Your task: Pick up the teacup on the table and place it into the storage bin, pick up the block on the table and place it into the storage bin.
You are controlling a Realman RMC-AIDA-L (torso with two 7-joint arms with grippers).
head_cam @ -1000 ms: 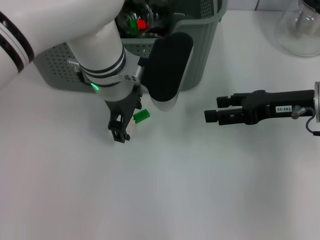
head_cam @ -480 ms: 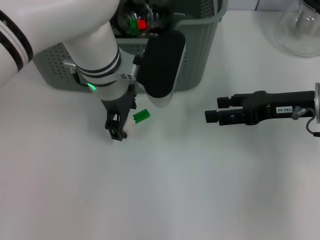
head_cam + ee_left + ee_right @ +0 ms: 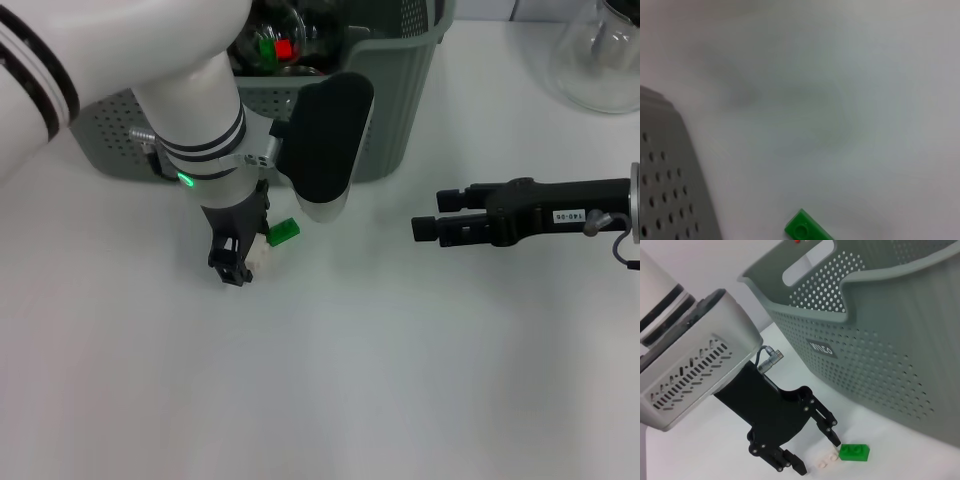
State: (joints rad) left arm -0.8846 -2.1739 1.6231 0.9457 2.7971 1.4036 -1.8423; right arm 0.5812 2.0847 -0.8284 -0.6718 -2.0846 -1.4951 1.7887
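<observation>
A small green block (image 3: 283, 232) lies on the white table in front of the storage bin (image 3: 400, 110), with a cream block (image 3: 259, 253) touching its near-left side. My left gripper (image 3: 248, 255) hangs low over them and is open. In the right wrist view the left gripper's fingers (image 3: 832, 432) straddle the cream block (image 3: 827, 460), and the green block (image 3: 855, 452) lies just outside them. The left wrist view shows only the green block's corner (image 3: 805, 230) and the bin wall (image 3: 670, 190). A rounded clear glass piece (image 3: 272, 38), seemingly the teacup, lies inside the bin. My right gripper (image 3: 436, 214) is parked, open, to the right.
A large glass flask (image 3: 600, 55) stands at the table's far right corner. Red and green bits show beside the glass in the bin. The bin's perforated front wall rises right behind the blocks. Bare white table stretches toward me.
My left gripper has shifted a little to the left and settled lower around the cream block. The right arm has stayed still.
</observation>
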